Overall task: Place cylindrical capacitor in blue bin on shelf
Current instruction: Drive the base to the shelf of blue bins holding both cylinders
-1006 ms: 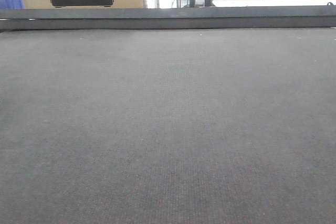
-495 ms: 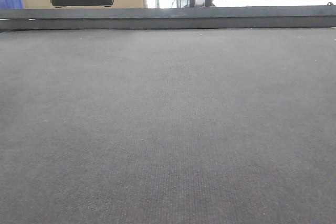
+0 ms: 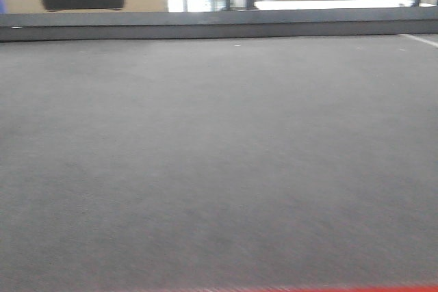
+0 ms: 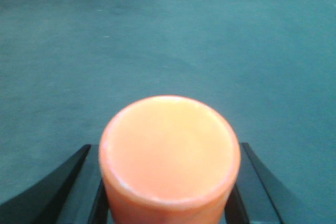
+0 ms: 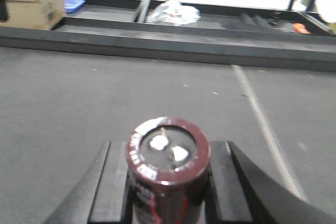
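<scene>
Right wrist view: the right gripper (image 5: 168, 179) has its jaws clamped on one cylindrical capacitor (image 5: 168, 153), lower body cut off by the frame. Likewise the left gripper (image 4: 169, 203) clamps one orange cylinder (image 4: 169, 148), base cut off. Beyond the capacitor lies grey mat (image 5: 79, 93); the front view is blurred.

Front view: low over grey mat (image 3: 219, 169), facing far rail (image 3: 219, 29). Wrist views: close behind held orange cylinder (image 4: 169, 150), cylindrical capacitor (image 5: 168, 153); same mat shared.
</scene>
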